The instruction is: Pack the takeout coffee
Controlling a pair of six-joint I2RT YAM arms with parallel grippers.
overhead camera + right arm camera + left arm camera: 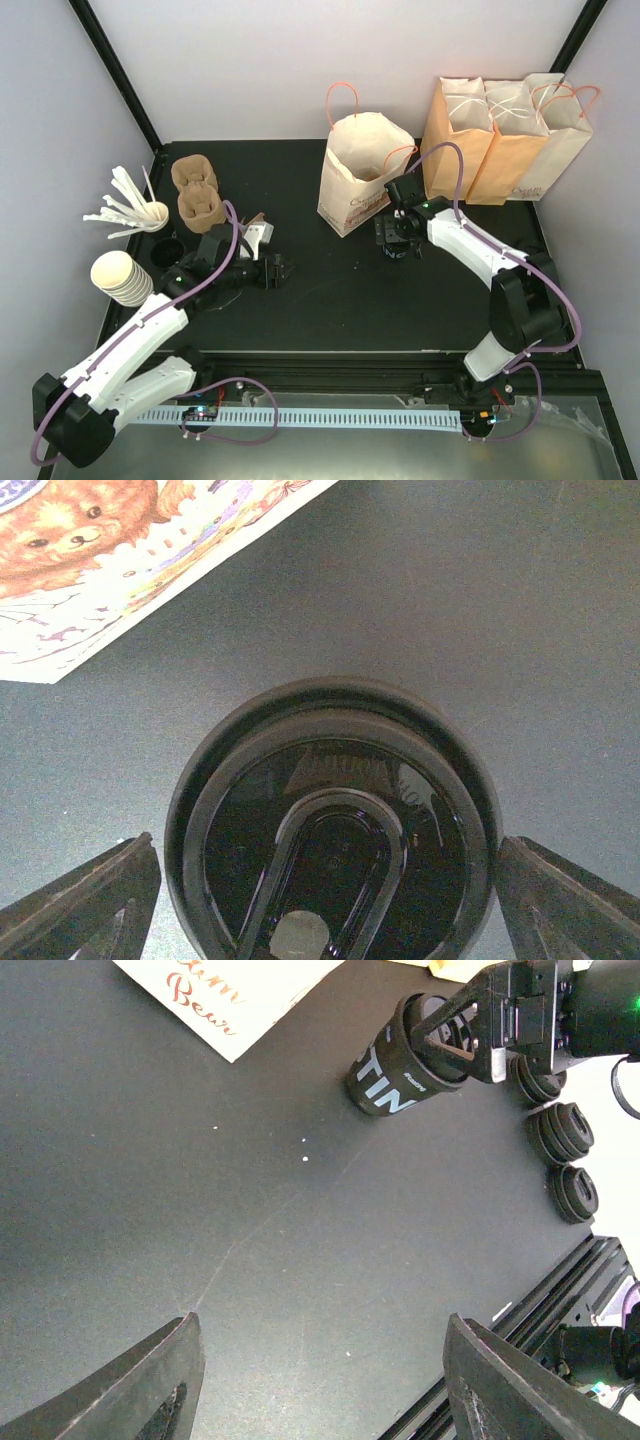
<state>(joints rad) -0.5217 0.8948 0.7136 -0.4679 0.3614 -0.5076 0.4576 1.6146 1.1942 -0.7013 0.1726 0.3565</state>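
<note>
on the table (330, 290) beside the paper bag (355, 175), our right gripper (398, 238) straddles the takeout coffee (330, 820), jaws apart; left gripper (320, 1380) spread, empty. we risk tipping it if one finger touches first.

Glossy plastic lid (335, 830), matt black table (250, 1160) — smooth paper bag (350, 190)

Black worktop (330, 300), bearing open paper bag (355, 185), three more bags (505, 140), takeout coffee (395, 1070), stacked white cups (120, 278), cardboard carriers (197, 190).
</note>
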